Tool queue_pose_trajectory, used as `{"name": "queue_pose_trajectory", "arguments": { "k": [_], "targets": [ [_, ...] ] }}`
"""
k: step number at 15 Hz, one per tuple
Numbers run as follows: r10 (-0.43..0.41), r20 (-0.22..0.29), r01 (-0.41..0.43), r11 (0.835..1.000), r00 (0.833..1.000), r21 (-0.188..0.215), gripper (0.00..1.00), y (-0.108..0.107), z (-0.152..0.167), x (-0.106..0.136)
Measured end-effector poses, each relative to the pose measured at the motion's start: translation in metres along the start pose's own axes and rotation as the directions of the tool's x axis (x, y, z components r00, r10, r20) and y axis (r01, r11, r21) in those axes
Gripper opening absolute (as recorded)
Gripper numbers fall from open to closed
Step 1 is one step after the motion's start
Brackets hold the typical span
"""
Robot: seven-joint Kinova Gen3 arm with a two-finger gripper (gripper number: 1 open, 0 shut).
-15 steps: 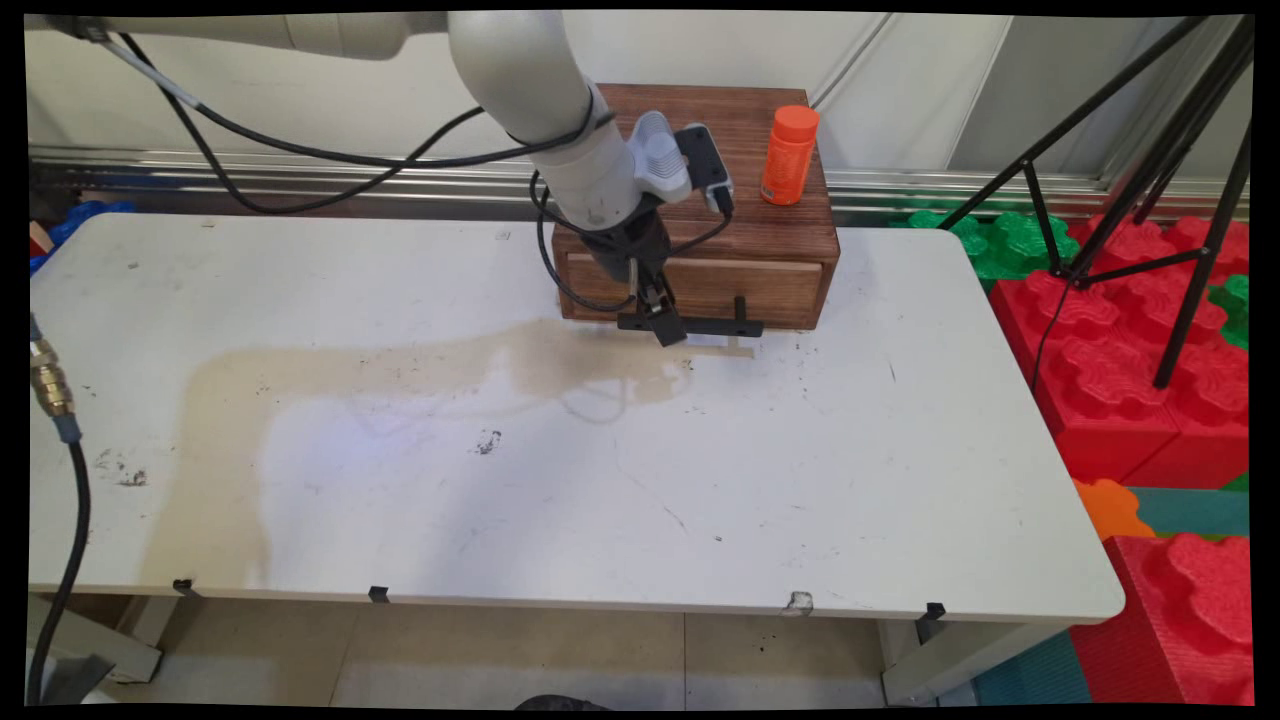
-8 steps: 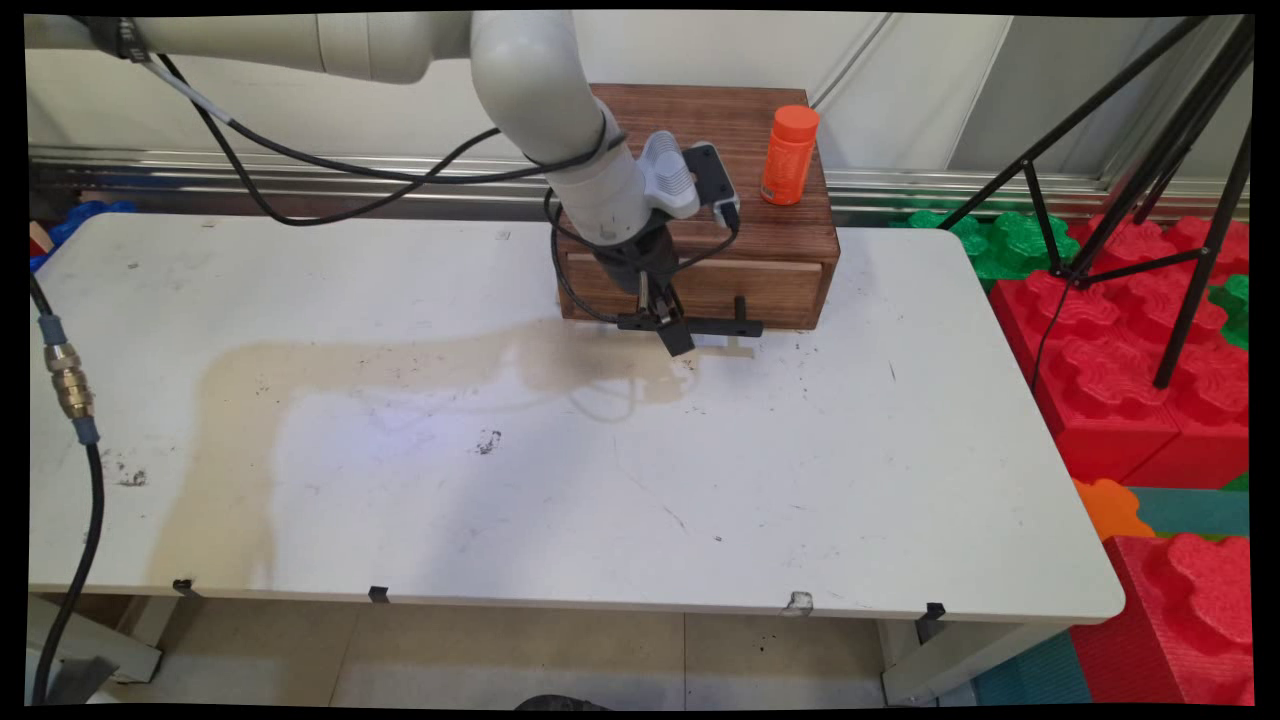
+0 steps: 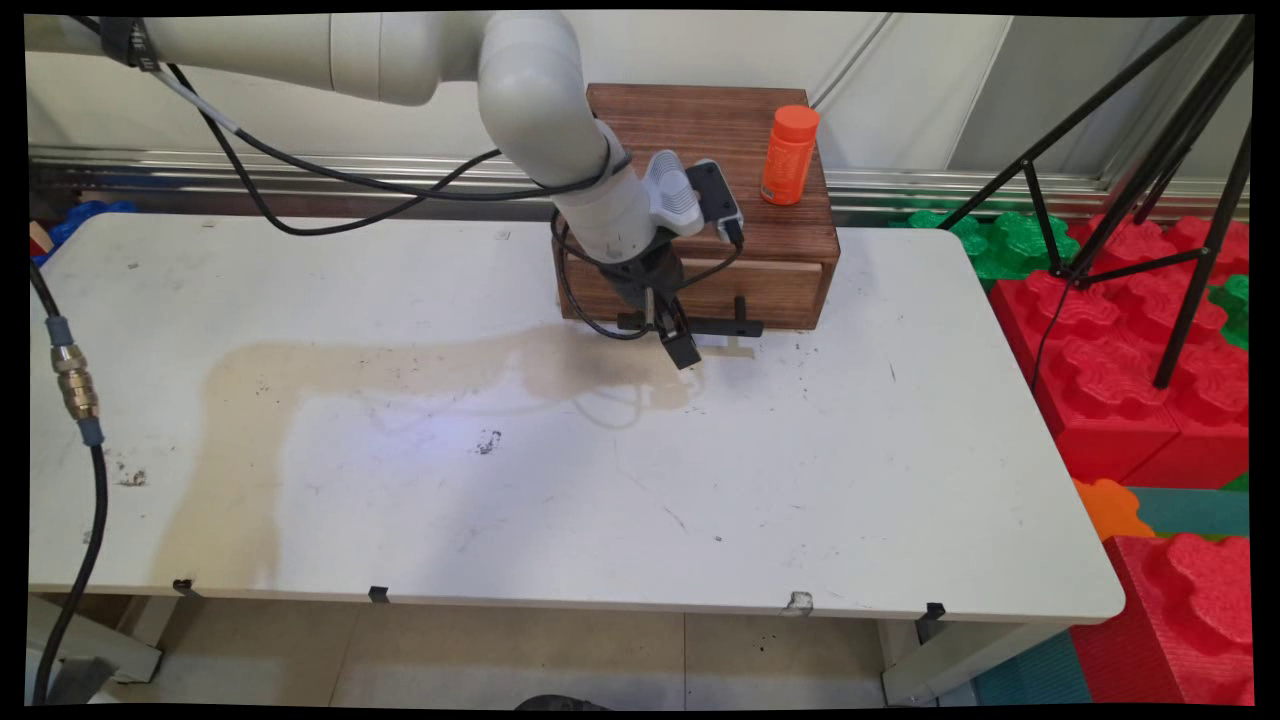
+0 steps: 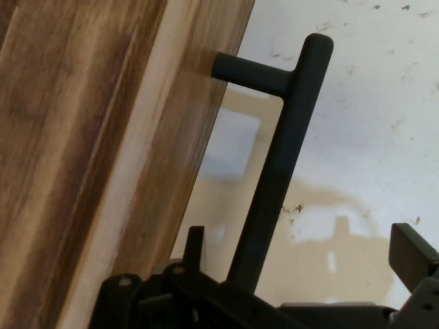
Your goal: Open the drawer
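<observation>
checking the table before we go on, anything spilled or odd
The arm's tan shadow spreads across the white table from the wooden drawer box toward the near left edge, not a spill. Black specks dot the table. The orange bottle stands upright.

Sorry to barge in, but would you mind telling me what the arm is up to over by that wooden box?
The black gripper is down at the front of the wooden drawer box, with its open fingers on either side of the drawer's black bar handle, not clamped on it. The drawer looks closed. An orange bottle stands upright on top of the box, and the arm's brownish shadow spreads across the white table.
</observation>
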Motion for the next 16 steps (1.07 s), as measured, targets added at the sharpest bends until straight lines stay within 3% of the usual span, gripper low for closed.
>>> {"name": "queue_pose_trajectory", "arguments": {
  "k": [16],
  "targets": [
    [-0.014,0.0,0.014,1.0,1.0,-0.015,1.0,0.014,0.016,-0.009]
  ]
}}
